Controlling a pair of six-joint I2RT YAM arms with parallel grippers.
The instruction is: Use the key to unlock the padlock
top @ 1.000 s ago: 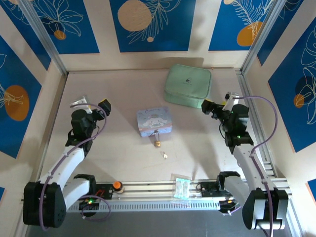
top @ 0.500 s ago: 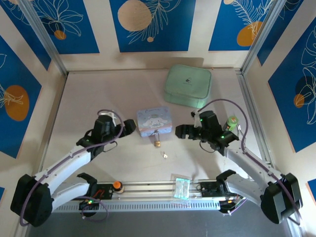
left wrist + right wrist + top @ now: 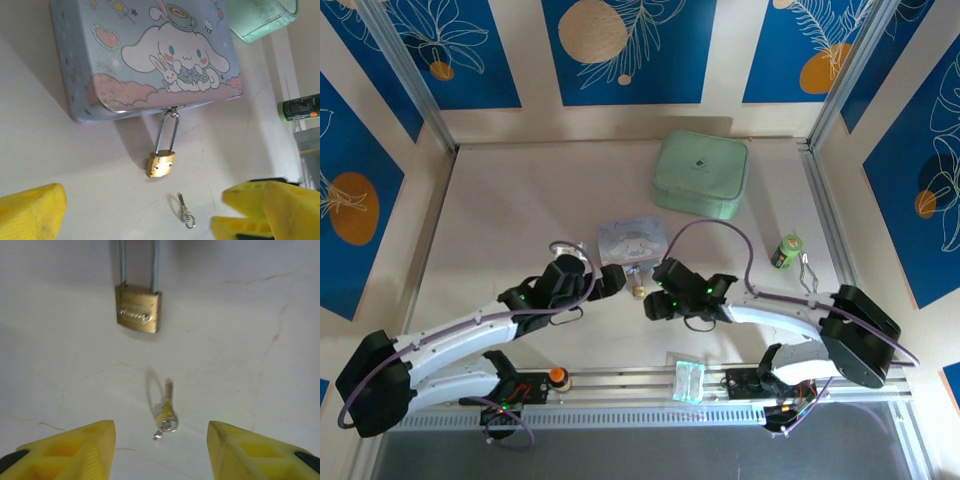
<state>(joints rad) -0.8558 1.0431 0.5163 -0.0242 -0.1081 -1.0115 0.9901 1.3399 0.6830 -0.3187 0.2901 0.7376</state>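
Looking down from above: a blue cartoon tin (image 3: 633, 240) sits mid-table, lid shut, contents hidden. A small brass padlock (image 3: 638, 291) hangs off the tin's front latch at its 6 o'clock. Its silver shackle goes through the latch and its body lies flat on the table (image 3: 500, 200). L wrist cam shows the same tin (image 3: 145, 55) w/ the padlock (image 3: 161, 165) below it. A tiny silver key (image 3: 185, 215) lies loose on the table at the padlock's 5 o'clock, near but not touching. R wrist cam looks down at the table and the padlock (image 3: 138, 315), both shackle legs entering the body. The key (image 3: 167, 416) lies in front of it, apart.

A green case (image 3: 700, 175), closed, sits at the tin's 1 o'clock, contents hidden. A small green bottle (image 3: 785, 250) stands at the tin's 3 o'clock, well apart.

L gripper (image 3: 613, 280) is just beside the padlock at its 10 o'clock. Its yellow fingers (image 3: 30, 212) are spread wide, holding nothing. R gripper (image 3: 655, 305) is at the padlock's 4 o'clock, jaws half open and closing, nothing held. In its own cam the key lies between its fingers (image 3: 75, 447), untouched.

Vs half a sec ago: both grippers flanked the tin further back and have since come in toward padlock & key. A sec ago both arms were folded back at the table's 9 and 3 o'clock sides. Padlock hasn't moved.
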